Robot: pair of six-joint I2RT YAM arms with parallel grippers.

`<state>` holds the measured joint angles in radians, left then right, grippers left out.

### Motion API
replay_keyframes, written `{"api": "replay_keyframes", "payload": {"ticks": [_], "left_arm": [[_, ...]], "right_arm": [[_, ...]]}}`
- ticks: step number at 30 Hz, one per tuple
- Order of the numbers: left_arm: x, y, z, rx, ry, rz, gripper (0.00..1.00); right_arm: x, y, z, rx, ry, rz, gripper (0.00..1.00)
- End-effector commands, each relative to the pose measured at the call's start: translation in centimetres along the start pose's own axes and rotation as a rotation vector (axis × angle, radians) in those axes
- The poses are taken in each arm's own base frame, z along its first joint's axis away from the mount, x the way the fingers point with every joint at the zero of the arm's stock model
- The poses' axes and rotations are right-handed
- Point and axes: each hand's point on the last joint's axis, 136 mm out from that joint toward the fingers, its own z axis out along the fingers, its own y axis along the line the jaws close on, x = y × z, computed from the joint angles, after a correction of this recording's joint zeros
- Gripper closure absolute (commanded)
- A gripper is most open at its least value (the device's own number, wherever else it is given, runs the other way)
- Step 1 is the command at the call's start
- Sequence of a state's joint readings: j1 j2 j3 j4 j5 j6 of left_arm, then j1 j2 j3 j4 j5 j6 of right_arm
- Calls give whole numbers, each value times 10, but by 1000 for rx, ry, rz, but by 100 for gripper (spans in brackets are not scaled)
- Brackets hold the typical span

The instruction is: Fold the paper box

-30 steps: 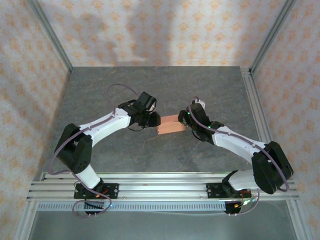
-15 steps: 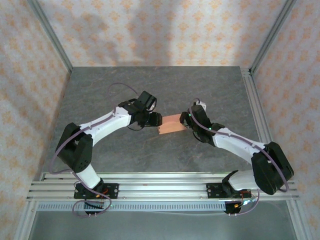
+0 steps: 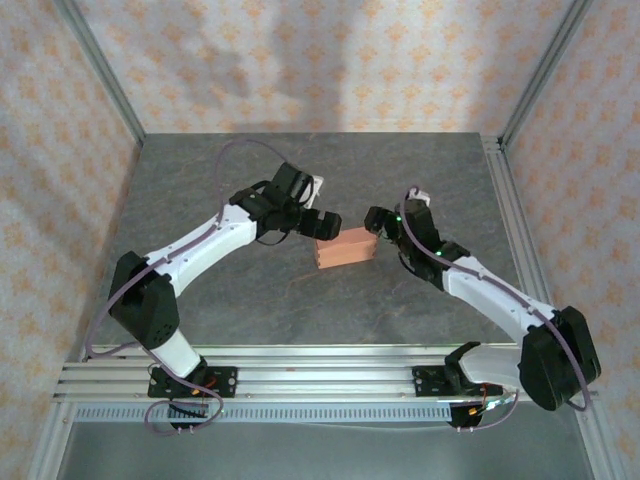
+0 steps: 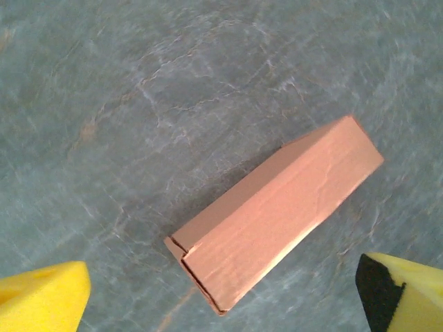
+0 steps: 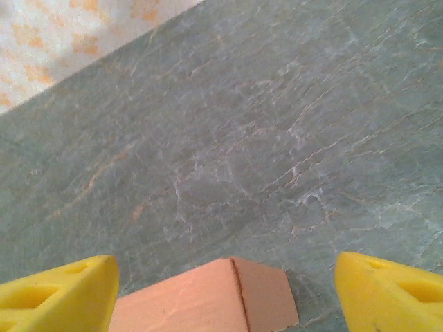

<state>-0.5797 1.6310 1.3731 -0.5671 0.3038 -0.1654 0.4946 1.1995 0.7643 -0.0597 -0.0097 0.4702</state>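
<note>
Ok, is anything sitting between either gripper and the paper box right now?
Nothing visible. The paper box lies alone on the bare table, with the left gripper near its left end and the right gripper near its right end, both open.

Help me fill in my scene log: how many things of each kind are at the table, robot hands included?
Salmon-orange paper box: 1
Robot hands: 2 (left hand, right hand, both open)
Total: 3
</note>
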Motion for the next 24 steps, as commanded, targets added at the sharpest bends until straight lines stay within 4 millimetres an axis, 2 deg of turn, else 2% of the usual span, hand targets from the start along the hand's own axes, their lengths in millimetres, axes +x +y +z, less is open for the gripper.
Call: {"api": "replay_keyframes", "payload": {"ticks": [1,4,8,14,18,19,21,24], "left_arm": [[-7,-12,-15,63,-31,408,0],[-2,-16,-8,90,-37,638,0],[-1,-28,1,172,-22,813,2],[12,-46,20,303,103,898,9],[15,-45,38,291,174,907,17],[16,-42,50,277,204,895,20],[17,-38,59,264,245,883,23],[22,-42,65,282,282,892,32]], "right_arm": [[4,-15,-11,12,14,7,17],[10,-27,-15,29,20,3,15],[18,-35,-19,43,32,11,14],[22,-41,-20,52,29,16,14],[21,-40,-20,52,27,8,14],[21,-40,-20,51,28,6,14],[22,-41,-19,51,31,2,14],[24,-41,-18,55,39,0,13]]}}
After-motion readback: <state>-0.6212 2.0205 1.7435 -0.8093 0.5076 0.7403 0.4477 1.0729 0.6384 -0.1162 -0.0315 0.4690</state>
